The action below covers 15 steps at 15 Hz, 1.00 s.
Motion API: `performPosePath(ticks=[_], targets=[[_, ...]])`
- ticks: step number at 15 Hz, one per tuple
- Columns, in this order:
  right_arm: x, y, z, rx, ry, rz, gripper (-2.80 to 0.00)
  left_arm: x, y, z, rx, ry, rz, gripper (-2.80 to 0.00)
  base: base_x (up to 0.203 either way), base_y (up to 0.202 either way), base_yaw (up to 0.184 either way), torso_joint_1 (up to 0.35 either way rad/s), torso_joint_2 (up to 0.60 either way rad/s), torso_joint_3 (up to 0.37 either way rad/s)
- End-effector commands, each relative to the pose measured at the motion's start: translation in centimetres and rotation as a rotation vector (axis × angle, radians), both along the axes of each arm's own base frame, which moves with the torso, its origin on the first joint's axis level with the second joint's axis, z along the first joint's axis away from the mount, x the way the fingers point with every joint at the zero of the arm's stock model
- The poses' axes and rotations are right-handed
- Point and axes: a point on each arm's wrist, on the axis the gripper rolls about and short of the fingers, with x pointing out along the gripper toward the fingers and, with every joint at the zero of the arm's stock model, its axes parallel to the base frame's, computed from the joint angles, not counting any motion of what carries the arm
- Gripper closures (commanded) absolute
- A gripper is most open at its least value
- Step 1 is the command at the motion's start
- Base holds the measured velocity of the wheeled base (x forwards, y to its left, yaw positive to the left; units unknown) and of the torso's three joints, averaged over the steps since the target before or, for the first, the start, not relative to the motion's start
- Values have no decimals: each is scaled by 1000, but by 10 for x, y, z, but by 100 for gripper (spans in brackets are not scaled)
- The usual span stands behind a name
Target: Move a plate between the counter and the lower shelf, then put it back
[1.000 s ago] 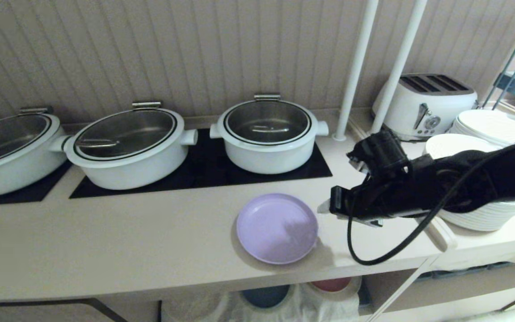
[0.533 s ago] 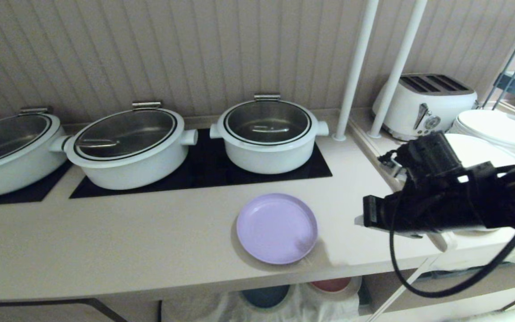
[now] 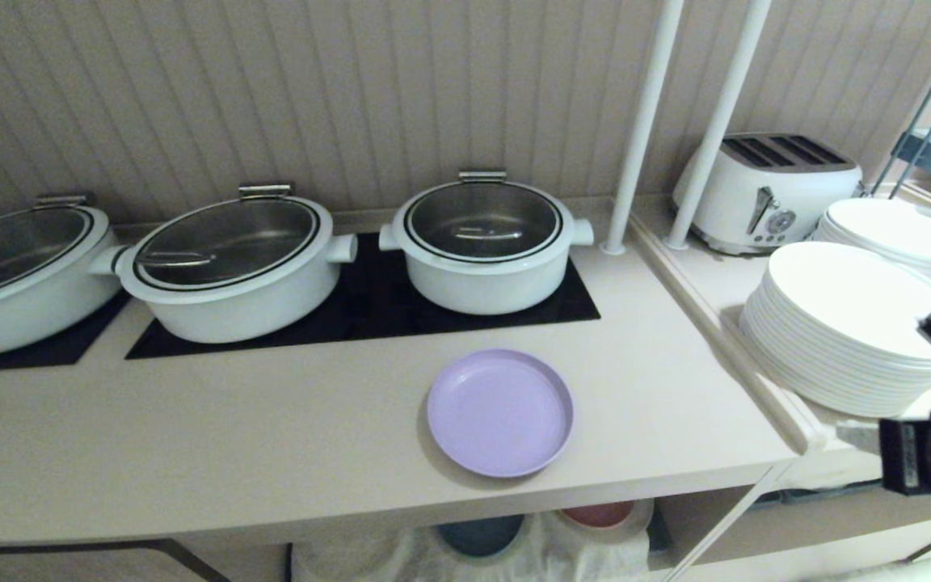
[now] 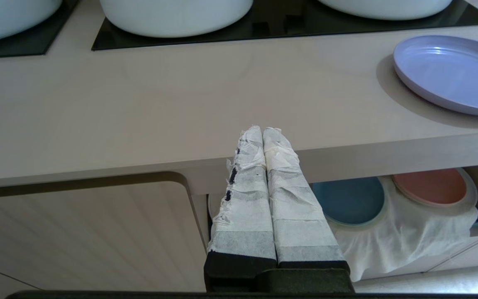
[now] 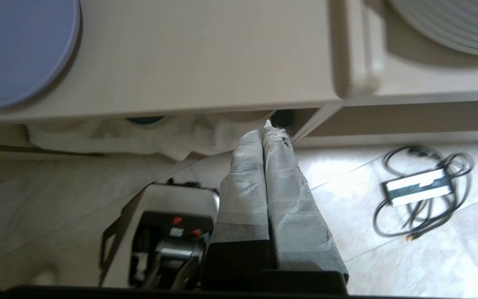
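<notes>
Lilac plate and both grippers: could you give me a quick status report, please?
Left gripper shut, empty, below the counter edge. Right gripper shut, empty, off the counter's front. Lilac plate flat on counter, untouched. Nothing in the way.

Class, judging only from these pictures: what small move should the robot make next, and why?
Probably park the right gripper beside the base: it is shut, empty and clear of the counter, where the plate lies flat near the front edge, so nothing seems left to carry.

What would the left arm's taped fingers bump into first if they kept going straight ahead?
Probably the thick front edge of the counter: the shut left gripper points right at it, though depth is unclear.
</notes>
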Motion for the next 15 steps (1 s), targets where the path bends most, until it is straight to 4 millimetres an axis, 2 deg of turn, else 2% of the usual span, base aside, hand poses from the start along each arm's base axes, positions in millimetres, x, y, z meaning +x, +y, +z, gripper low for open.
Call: performPosePath(ticks=[1, 4, 7, 10, 15], targets=[[-50, -10, 5, -3, -147, -24, 0, 0, 0, 0, 0, 0, 0, 0, 0, 0, 0, 0, 0, 0], [-102, -16, -18, -26, -266, -50, 0, 0, 0, 0, 0, 0, 0, 0, 0, 0, 0, 0, 0, 0], [-136, -20, -57, -49, -361, -115, 0, 0, 0, 0, 0, 0, 0, 0, 0, 0, 0, 0, 0, 0], [-155, -21, -82, -62, -508, -186, 0, 0, 0, 0, 0, 0, 0, 0, 0, 0, 0, 0, 0, 0], [-176, -20, -102, -60, -616, -150, 0, 0, 0, 0, 0, 0, 0, 0, 0, 0, 0, 0, 0, 0]])
